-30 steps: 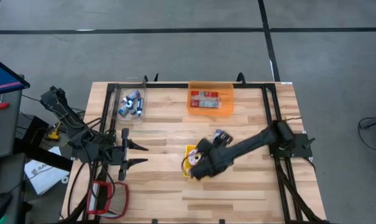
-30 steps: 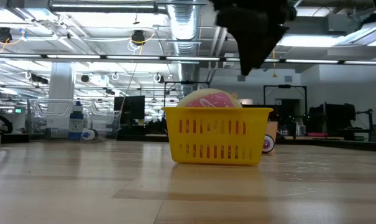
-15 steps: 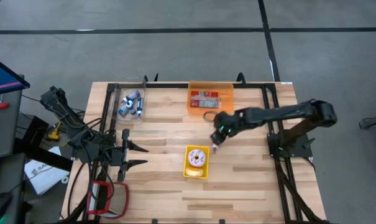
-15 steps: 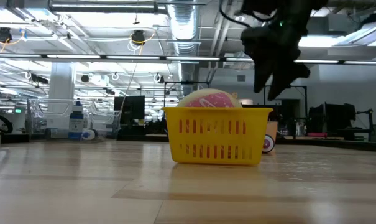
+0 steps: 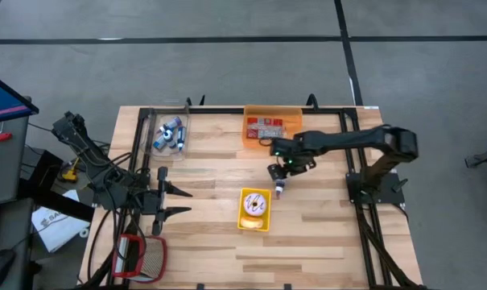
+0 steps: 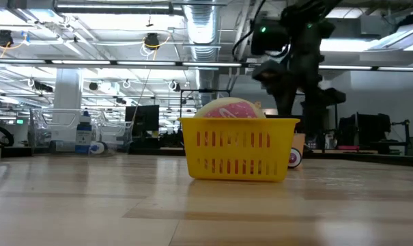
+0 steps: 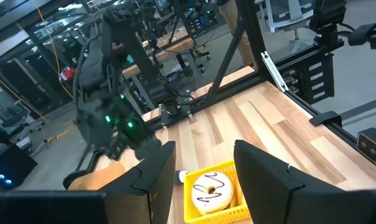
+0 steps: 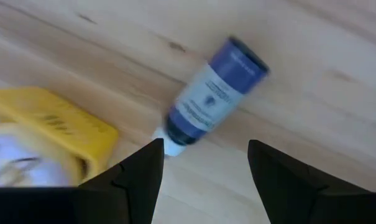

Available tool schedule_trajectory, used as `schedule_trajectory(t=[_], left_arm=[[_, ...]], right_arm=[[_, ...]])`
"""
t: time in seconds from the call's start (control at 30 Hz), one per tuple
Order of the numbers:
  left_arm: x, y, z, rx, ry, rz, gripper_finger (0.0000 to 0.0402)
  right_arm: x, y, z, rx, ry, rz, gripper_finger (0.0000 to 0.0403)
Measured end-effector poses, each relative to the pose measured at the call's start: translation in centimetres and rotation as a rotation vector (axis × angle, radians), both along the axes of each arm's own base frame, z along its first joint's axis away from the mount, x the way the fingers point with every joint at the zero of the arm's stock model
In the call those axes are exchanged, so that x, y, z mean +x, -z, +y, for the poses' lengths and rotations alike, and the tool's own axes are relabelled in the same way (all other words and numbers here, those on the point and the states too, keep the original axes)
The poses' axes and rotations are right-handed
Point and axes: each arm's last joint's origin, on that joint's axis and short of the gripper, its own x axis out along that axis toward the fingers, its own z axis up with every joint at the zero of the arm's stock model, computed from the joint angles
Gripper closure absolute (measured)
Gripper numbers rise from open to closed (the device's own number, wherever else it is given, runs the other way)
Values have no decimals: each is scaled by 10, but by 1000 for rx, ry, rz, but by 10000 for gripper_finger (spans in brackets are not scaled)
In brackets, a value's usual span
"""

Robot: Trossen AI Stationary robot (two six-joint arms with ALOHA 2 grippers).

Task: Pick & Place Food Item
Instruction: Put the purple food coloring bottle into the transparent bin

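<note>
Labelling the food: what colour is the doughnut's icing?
White with dark squiggles on the doughnut, clearest in the left wrist view.

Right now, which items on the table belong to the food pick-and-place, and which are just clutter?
Job:
- donut, lying in the yellow basket
- right gripper, open, above the table behind the basket

Lying about:
- small bottle on its side beside the basket
- orange bin
- clear bin
- left gripper, waiting at the table's left side
</note>
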Motion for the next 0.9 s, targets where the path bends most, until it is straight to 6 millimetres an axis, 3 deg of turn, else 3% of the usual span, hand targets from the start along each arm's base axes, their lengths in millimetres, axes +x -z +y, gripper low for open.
schedule_trajectory(t=[0.27, 0.57, 0.9], left_arm=[[0, 0, -1, -4, 28, 5, 243], [0, 1, -1, 3, 29, 7, 243], [0, 1, -1, 6, 30, 8, 243]], right_arm=[[26, 29, -2, 55, -4, 123, 177], [33, 63, -13, 76, 16, 222, 177], [34, 69, -12, 1, -67, 254, 194]])
